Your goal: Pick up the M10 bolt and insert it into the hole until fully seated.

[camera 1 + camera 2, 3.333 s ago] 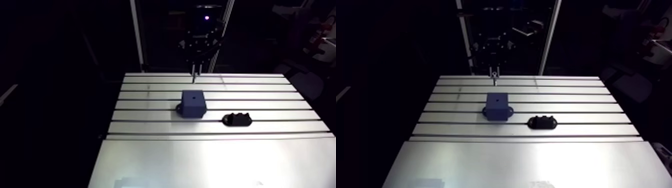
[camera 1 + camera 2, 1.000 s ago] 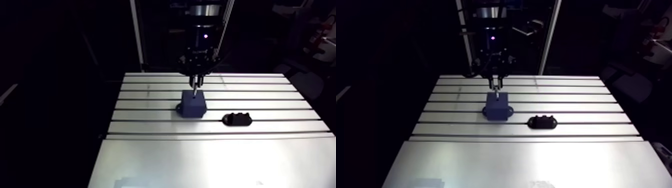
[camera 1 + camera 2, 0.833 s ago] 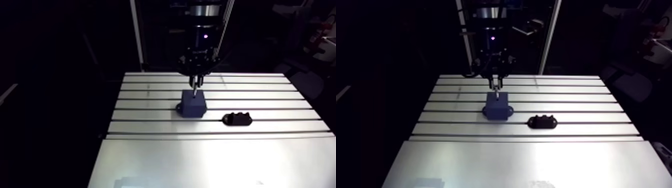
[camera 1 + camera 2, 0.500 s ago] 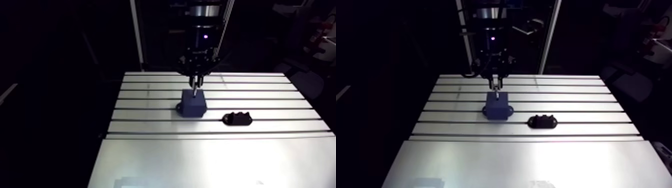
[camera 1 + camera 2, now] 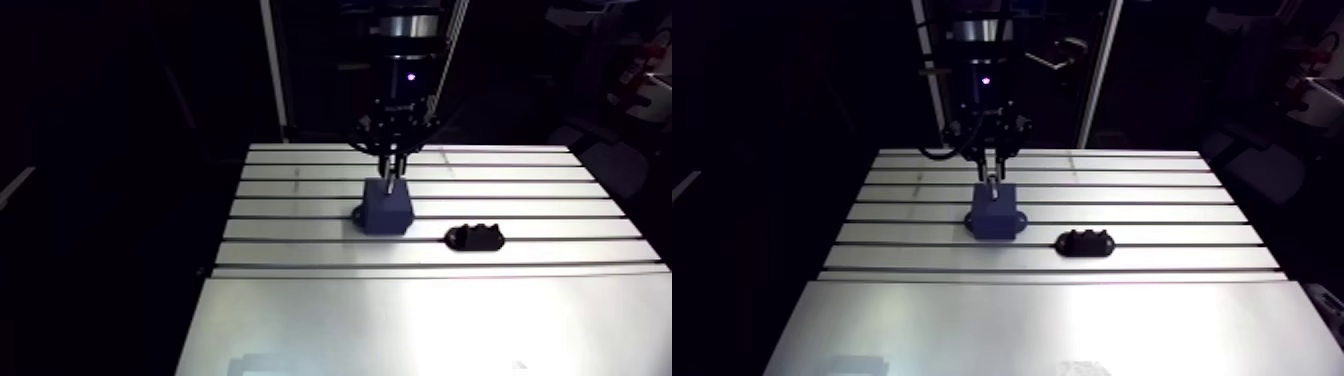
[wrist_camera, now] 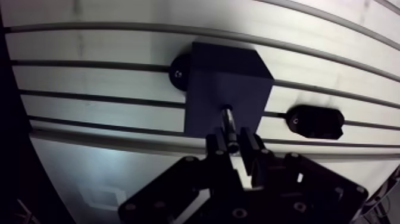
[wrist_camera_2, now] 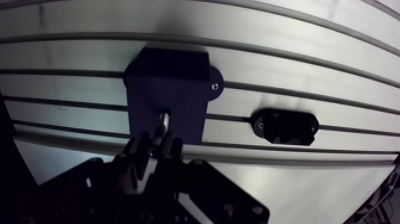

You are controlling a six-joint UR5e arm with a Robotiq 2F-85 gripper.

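**Bolt pinched over the block**

In the wrist view the gripper [image 6: 231,142] hangs straight above the block [image 6: 223,77], and its two fingers [image 6: 216,145] are closed narrowly on the bolt [image 6: 228,119], one on each side of it. The bolt runs from between the fingertips down to the block's top face, where its far end meets the face near its middle. It looks roughly upright, in line with the fingers. The hole itself is hidden under the bolt's end, and how far the bolt has gone in cannot be told from these views.

The block is a dark blue cube standing on the table [image 6: 107,44], across two of its slots. A round ear with a screw sticks out at the block's base on the side away from the holder [image 6: 314,121]. The holder is a low black oblong part lying flat on the table, near the block but clear of it.

In the arm view the wrist comes down vertically over the block, with the fingertips just above its top. The holder lies to one side and a little nearer the camera.
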